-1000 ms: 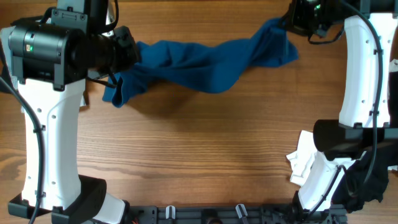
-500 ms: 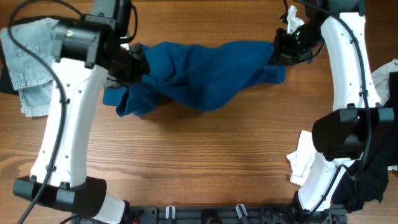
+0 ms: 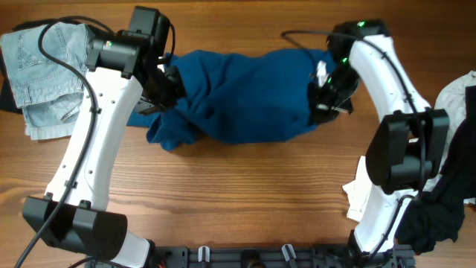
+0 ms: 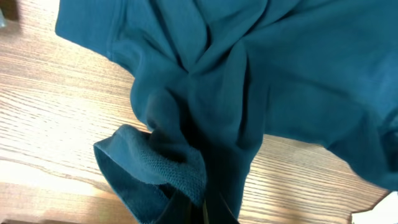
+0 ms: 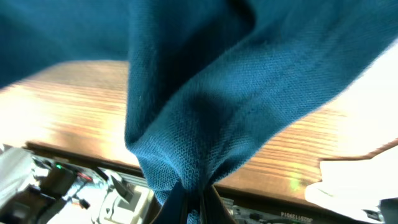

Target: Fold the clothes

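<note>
At the 10 o'clock corner of the brown wood-grain table [image 3: 245,201], seen from overhead, lies a crumpled pale blue denim garment [image 3: 41,78], on top of a black cloth.

Just to its right, at about 11 o'clock, the left gripper [image 3: 169,88] is pinched tight on one end of the large plain dark blue fabric shirt [image 3: 245,100]. In the left wrist view the cloth gathers into deep folds that run down into the closed left gripper [image 4: 208,210], and a ribbed hem edge curls out at the fingers' 10 o'clock.

The shirt spans the 12 o'clock part of the table as a loose, wrinkled band between the two grippers. A rounded lobe of it sags toward the table's centre at the band's 7 o'clock. How much of the band rests on the wood cannot be told.

Between 2 and 3 o'clock the right gripper [image 3: 325,100] is clamped on the shirt's other end. The right wrist view shows the knit drawn into a narrow bunch between the shut fingers of the right gripper [image 5: 194,202], with the wood beyond.

Farther right, a white folded cloth [image 3: 362,190] sits at 4 o'clock beside the right arm's base. A black garment [image 3: 440,219] is heaped at the edge past it, and another white piece [image 3: 457,93] lies at 3 o'clock.
</note>
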Controlling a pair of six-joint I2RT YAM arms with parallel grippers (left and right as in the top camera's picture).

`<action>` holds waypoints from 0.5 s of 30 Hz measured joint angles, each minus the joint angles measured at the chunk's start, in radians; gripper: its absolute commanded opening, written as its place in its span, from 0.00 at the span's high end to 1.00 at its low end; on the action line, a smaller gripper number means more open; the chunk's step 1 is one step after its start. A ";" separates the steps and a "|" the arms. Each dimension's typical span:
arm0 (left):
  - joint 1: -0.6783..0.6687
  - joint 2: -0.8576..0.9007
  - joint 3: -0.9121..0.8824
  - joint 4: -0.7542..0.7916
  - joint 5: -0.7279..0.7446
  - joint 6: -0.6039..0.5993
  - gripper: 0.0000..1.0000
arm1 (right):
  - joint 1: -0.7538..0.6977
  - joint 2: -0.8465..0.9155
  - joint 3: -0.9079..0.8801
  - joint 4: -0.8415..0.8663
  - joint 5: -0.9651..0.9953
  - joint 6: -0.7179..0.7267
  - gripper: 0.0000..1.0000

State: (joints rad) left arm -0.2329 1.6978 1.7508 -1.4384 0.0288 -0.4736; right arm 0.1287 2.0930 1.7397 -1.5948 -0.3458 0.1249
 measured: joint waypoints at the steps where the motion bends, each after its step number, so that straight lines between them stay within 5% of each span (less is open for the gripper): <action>1: 0.000 0.000 -0.027 0.015 0.002 0.000 0.96 | 0.013 0.000 -0.042 0.008 0.003 0.000 0.96; 8: -0.002 0.000 -0.329 0.100 0.093 0.000 0.96 | 0.052 0.000 -0.246 0.094 0.007 0.002 0.96; 15: 0.002 -0.001 -0.638 0.351 0.109 -0.039 0.96 | -0.029 0.000 -0.275 0.287 0.006 0.088 0.96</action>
State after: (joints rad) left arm -0.2310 1.6970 1.1126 -1.0874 0.1379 -0.5125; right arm 0.1001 2.0926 1.4647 -1.3075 -0.3393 0.2131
